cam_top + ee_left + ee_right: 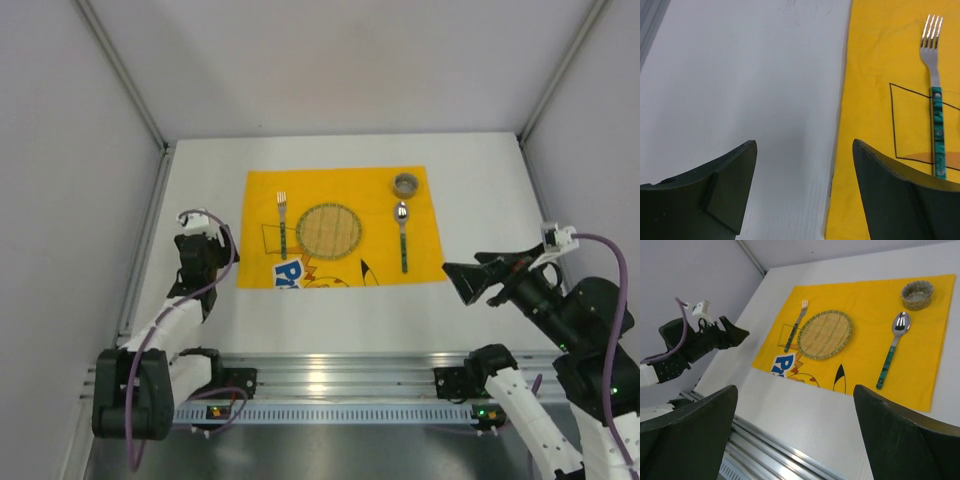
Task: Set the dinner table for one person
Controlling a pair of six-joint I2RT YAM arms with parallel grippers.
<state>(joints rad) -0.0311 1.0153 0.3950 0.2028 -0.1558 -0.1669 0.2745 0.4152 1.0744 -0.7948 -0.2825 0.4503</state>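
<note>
Left gripper spread wide, nothing between its dark fingers, poised over the large plain white tabletop. The edge of the yellow cloth placemat runs just inside its right finger, and the steel fork with a green marbled handle lies ahead on that side. Right gripper gapes wide too, empty, held off the mat's near right corner. Ahead of it, all on the mat: round woven straw plate, green-handled spoon, small speckled round bowl
</note>
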